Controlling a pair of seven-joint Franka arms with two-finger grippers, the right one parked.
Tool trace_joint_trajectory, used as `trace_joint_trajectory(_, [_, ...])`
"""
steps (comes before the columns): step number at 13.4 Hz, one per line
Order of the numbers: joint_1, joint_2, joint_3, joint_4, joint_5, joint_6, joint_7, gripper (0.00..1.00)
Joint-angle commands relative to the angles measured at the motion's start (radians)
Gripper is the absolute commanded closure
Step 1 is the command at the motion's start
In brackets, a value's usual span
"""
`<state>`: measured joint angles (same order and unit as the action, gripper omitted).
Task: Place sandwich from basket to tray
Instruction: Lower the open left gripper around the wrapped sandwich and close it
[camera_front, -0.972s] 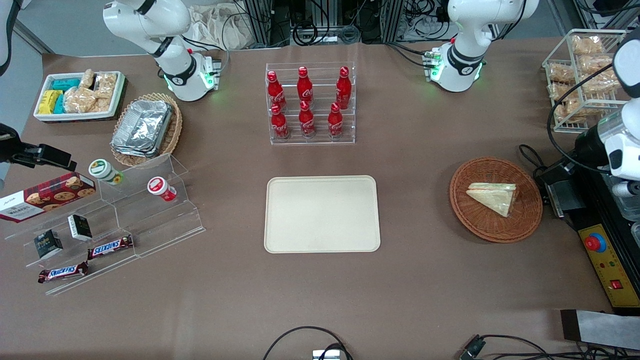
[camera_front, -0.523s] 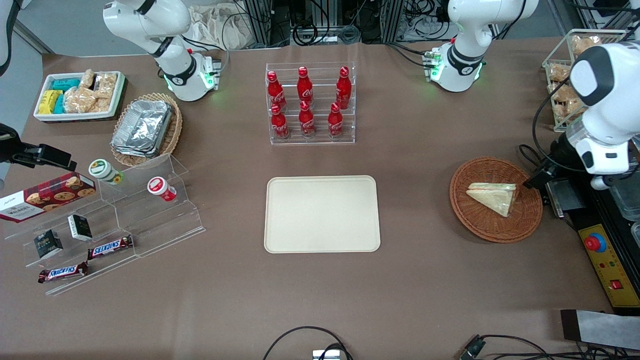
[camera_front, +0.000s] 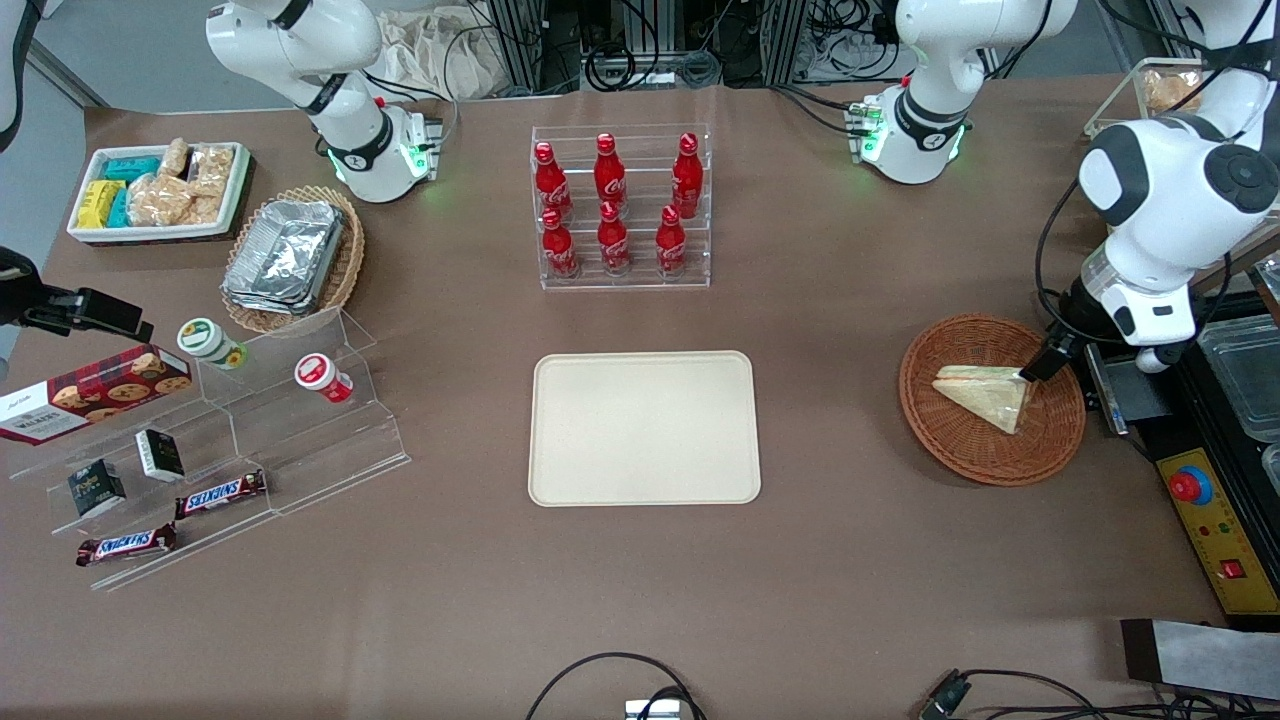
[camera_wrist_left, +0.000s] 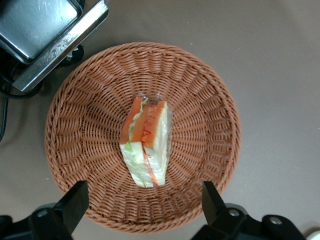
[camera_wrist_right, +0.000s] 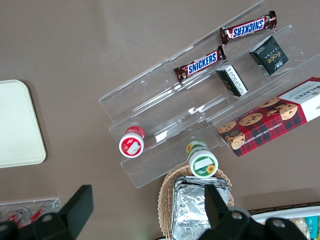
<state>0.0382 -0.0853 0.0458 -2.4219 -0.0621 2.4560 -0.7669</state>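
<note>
The sandwich (camera_front: 985, 393), a clear-wrapped wedge of pale bread with orange and green filling, lies in the middle of the round reddish-brown wicker basket (camera_front: 960, 460). The left arm's gripper (camera_front: 1048, 360) hangs above the basket's rim on the side toward the working arm's end of the table. In the left wrist view the gripper (camera_wrist_left: 144, 202) is open, its two black fingers (camera_wrist_left: 75, 202) spread wider than the sandwich (camera_wrist_left: 145, 142) and above the basket (camera_wrist_left: 220, 100), holding nothing. The cream tray (camera_front: 644, 428) lies bare mid-table, toward the parked arm from the basket.
A black and metal device (camera_front: 1125, 390) and a control box with a red button (camera_front: 1190, 487) sit beside the basket at the table's end. A clear rack of red bottles (camera_front: 620, 205) stands farther from the camera than the tray.
The left arm has swung in from the table's end toward the basket. Its gripper now hangs above the basket's rim next to the sandwich. The sandwich, basket and tray have not moved.
</note>
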Motion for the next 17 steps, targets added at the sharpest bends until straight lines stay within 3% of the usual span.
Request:
trace_joint_trajectory(1, [0.003, 0.027, 0.003, -0.054, -0.016, 0.102, -0.012, 0.00])
trace_joint_trajectory(17, [0.002, 0.177, 0.008, -0.114, -0.021, 0.346, -0.014, 0.00])
